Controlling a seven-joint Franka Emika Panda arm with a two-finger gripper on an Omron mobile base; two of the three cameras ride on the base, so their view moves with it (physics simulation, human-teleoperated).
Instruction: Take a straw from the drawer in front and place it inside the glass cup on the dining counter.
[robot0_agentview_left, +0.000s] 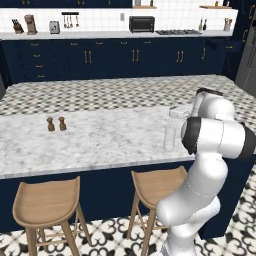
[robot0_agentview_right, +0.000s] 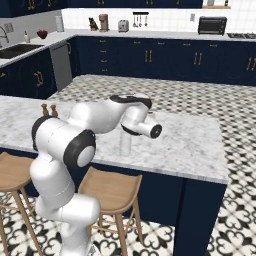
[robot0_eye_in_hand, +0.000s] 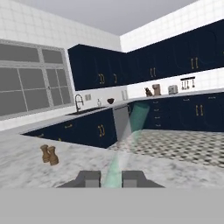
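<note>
A pale teal straw (robot0_eye_in_hand: 131, 131) stands between my gripper's (robot0_eye_in_hand: 111, 178) two dark finger tips and leans up and away to the right; the gripper is shut on it. The glass cup (robot0_agentview_left: 170, 136) is a tall clear vessel near the right end of the dining counter (robot0_agentview_left: 100, 145), close to its front edge. In the right base view the glass cup (robot0_agentview_right: 125, 145) stands just below my hand, which hovers level over the marble dining counter (robot0_agentview_right: 195, 145). The arm hides the straw in the right base view.
Two small brown shakers (robot0_agentview_left: 56, 123) stand further left on the counter, also seen as shakers (robot0_eye_in_hand: 49, 154) from the hand. Two wooden stools (robot0_agentview_left: 47, 202) (robot0_agentview_left: 157, 186) sit under the counter's front edge. Navy cabinets and a back worktop line the far wall.
</note>
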